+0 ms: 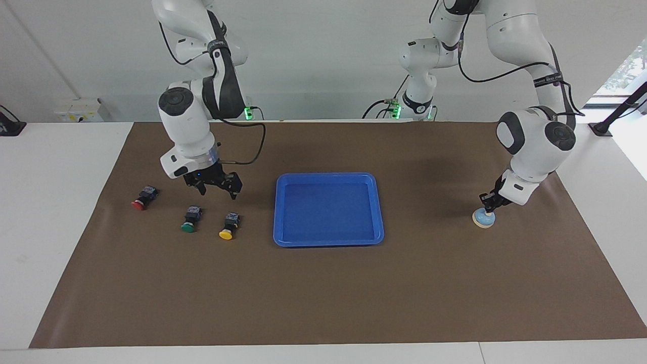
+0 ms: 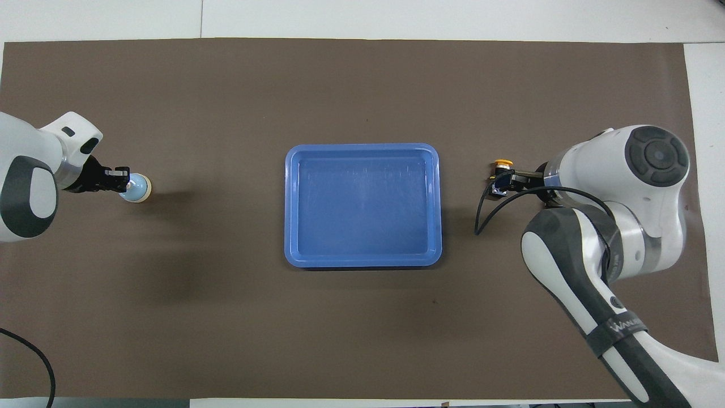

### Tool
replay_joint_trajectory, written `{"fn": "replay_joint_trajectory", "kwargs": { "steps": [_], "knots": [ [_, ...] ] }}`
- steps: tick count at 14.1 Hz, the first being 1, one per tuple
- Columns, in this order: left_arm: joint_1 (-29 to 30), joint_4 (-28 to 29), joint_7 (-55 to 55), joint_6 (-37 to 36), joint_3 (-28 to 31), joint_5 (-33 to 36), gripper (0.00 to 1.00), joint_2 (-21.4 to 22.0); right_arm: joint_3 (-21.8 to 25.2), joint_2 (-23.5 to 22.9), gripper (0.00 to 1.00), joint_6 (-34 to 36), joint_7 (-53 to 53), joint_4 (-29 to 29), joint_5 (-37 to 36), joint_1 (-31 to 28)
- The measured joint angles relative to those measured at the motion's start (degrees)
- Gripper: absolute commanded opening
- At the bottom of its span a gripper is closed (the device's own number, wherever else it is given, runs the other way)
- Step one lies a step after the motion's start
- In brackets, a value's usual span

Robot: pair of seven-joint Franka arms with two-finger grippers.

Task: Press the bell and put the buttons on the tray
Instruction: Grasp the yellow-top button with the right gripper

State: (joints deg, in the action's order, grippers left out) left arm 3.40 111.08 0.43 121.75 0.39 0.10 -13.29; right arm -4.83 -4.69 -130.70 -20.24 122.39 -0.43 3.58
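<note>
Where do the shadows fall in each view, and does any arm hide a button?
Facing view: soft dark shadow on the brown mat beside the tray. Overhead view: shadow stretches from the bell toward the tray; the right arm hides the green and red buttons.
</note>
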Motion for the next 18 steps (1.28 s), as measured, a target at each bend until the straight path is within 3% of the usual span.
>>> {"fn": "replay_joint_trajectory", "kwargs": {
  "steps": [4,5,6,8,13,14,18],
  "knots": [
    [-0.3,-10.3,0.0,-16.1,-0.3,0.0,0.0,2.7,0.0,-1.3,1.0,-8.3,0.0,4.8,0.0,0.0],
    [-0.6,-11.3,-0.1,-18.3,-0.4,0.0,0.25,4.3,0.0,-2.2,1.0,-10.1,0.0,5.2,0.0,0.0],
    [-1.0,-11.7,-0.3,-20.4,-0.4,0.0,0.36,6.3,-0.1,-3.5,1.0,-12.1,0.0,5.3,-0.2,0.1],
    [-1.2,-11.8,-0.5,-24.7,-0.4,0.0,1.0,9.9,-0.1,-5.3,1.0,-14.4,0.0,5.3,-0.6,0.1],
    [-1.7,-12.0,-0.9,-31.9,-0.8,0.0,1.0,13.6,-0.1,-9.8,0.98,-20.1,0.0,5.2,-1.8,0.1],
    [-1.8,-12.3,-1.0,-32.4,-0.9,0.0,1.0,13.6,0.0,-10.2,0.86,-20.5,0.0,5.1,-2.1,0.1],
    [-3.8,-13.8,-1.1,-34.1,-1.0,0.7,1.0,13.5,0.0,-10.3,0.03,-19.9,0.0,3.6,-2.2,0.1]
  ]
}}
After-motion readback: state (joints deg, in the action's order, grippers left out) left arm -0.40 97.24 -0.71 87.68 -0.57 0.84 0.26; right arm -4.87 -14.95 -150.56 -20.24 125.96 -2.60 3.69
